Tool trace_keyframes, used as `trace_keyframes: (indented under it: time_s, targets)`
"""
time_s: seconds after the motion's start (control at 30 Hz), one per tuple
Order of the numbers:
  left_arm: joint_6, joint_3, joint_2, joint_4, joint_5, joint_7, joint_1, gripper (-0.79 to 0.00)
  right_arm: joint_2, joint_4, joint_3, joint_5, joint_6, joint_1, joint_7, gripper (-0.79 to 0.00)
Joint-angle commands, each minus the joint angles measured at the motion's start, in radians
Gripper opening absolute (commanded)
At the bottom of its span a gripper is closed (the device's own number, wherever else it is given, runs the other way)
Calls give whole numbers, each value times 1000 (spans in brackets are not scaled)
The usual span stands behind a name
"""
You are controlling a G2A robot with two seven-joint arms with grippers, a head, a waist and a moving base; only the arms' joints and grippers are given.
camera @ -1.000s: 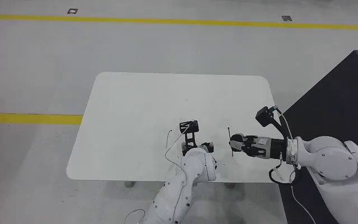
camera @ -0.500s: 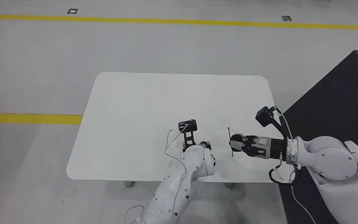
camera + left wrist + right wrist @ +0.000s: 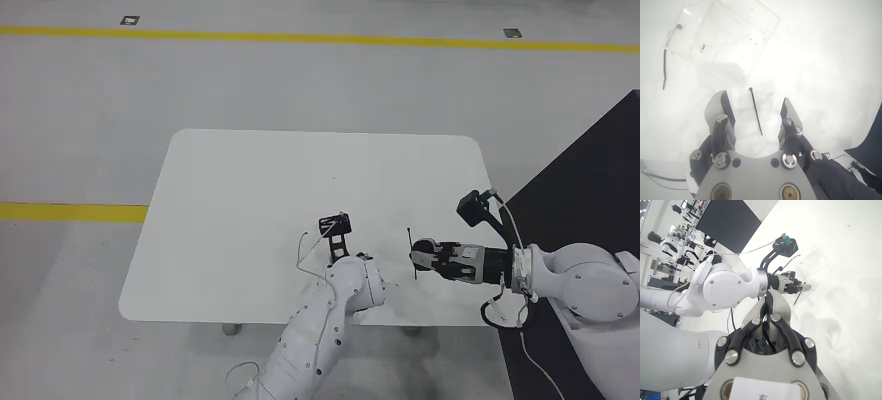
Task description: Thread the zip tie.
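A thin black zip tie [image 3: 755, 111] shows in the gap between my left gripper's [image 3: 755, 96] spread fingers and touches neither; its head points away from the wrist. From above, another zip tie [image 3: 412, 255] crosses the tips of my right gripper [image 3: 418, 256], which comes in from the right over the white table [image 3: 250, 200]. The right wrist view shows my left gripper [image 3: 807, 287] side-on, with the first zip tie [image 3: 797, 298] running down below it. My right gripper [image 3: 768, 293] is shut just beneath the left wrist, with the other zip tie held between its pads. My left arm [image 3: 345, 290] rises from the near edge.
A clear plastic box [image 3: 721, 43] lies on the table ahead of the left gripper, also seen as the box [image 3: 814, 258]. A loose black strip [image 3: 664, 70] lies beside it and a curled one [image 3: 677, 26] at its corner. A black surface [image 3: 590, 190] borders the table's right side.
My left arm's forearm has swung and its wrist has edged slightly toward the far side of the table. The right arm and its zip tie have kept their place.
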Motion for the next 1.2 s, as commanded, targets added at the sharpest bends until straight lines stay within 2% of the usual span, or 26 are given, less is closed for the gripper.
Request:
trace_keyframes:
  time_s: [0.0, 0.1, 0.27, 1.17]
  targets:
    - [-5, 18, -2, 2, -4, -5, 0, -323, 0, 0, 0, 0, 0, 0, 0, -785]
    - [10, 44, -3, 3, 9, 10, 3, -382, 0, 0, 0, 0, 0, 0, 0, -785]
    - [18, 52, 0, 6, 12, 18, 8, -422, 0, 0, 0, 0, 0, 0, 0, -785]
    - [57, 91, -2, 100, 10, 89, -1, -440, 0, 0, 0, 0, 0, 0, 0, -785]
